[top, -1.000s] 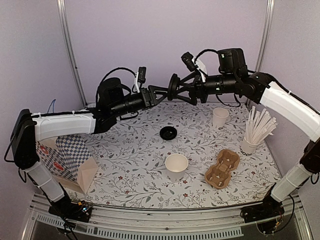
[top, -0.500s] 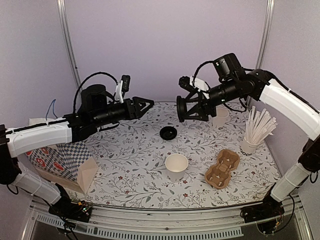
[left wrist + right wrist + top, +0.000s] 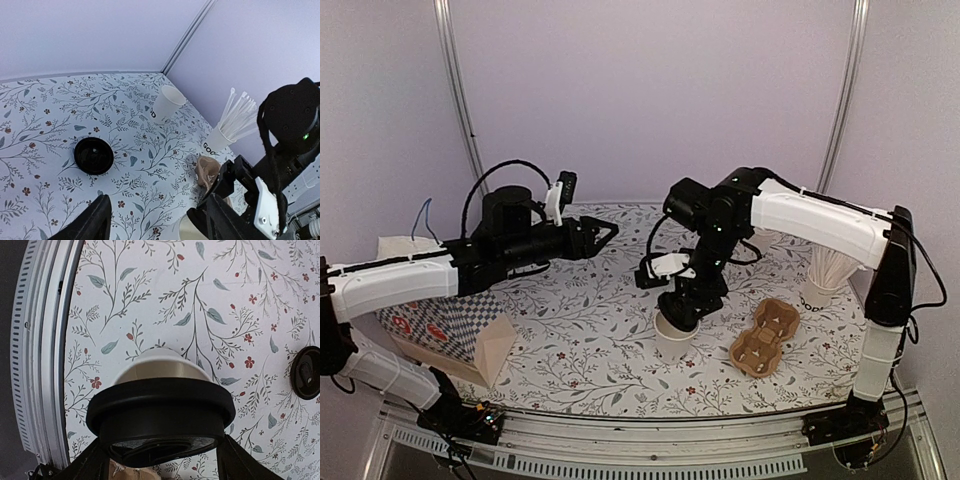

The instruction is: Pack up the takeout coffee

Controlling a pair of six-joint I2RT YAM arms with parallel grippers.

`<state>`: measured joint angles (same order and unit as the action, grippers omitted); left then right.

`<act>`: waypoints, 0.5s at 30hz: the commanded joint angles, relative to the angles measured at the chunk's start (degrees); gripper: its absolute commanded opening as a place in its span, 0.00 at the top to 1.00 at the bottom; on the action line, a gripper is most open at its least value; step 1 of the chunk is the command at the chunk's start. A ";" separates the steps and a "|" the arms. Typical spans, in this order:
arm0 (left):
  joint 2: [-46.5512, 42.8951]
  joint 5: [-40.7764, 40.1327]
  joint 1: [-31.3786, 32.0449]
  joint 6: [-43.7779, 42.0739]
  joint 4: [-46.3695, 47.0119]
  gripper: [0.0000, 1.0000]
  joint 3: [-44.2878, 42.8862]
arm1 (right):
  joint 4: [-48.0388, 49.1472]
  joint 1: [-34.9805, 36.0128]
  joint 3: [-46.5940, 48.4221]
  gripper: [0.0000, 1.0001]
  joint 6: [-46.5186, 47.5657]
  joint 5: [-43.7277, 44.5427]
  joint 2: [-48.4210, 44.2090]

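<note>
Top external view, left to right: a checked paper bag [image 3: 420, 305] lies at the table's [image 3: 590, 330] left edge, contents hidden, with a brown bag [image 3: 495, 348] just beside it. Left gripper [image 3: 608, 231] hovers released, nothing in it. Mid-table sits a second lid [image 3: 93, 155].

Near the front edge stands the takeout coffee cup [image 3: 672, 345], and the right gripper [image 3: 678, 312] grasps a black lid [image 3: 160, 410] just above its rim. Lidding looks like the step in hand. Next it calls for lowering the lid square and pressing it home.

Rightward, a pulp carrier [image 3: 765, 335] has empty wells. A lidless cup [image 3: 165, 102] stands near the far edge, and a cup of sticks [image 3: 820, 290] by the right edge.
</note>
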<state>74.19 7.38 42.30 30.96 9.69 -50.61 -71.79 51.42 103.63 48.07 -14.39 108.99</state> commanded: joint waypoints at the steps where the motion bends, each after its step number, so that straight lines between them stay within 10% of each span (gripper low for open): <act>1: -2.61 -0.44 -0.46 -1.33 0.08 0.33 1.46 | -6.44 1.43 4.36 0.37 0.64 6.23 3.24; 15: -5.24 -0.47 -0.44 -1.74 0.60 0.33 4.22 | -6.63 6.73 6.56 0.37 -0.17 16.92 5.44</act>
<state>70.35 7.01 42.30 30.15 9.47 -46.87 -77.34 56.42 108.44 48.03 -3.01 114.06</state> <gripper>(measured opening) 0.673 0.710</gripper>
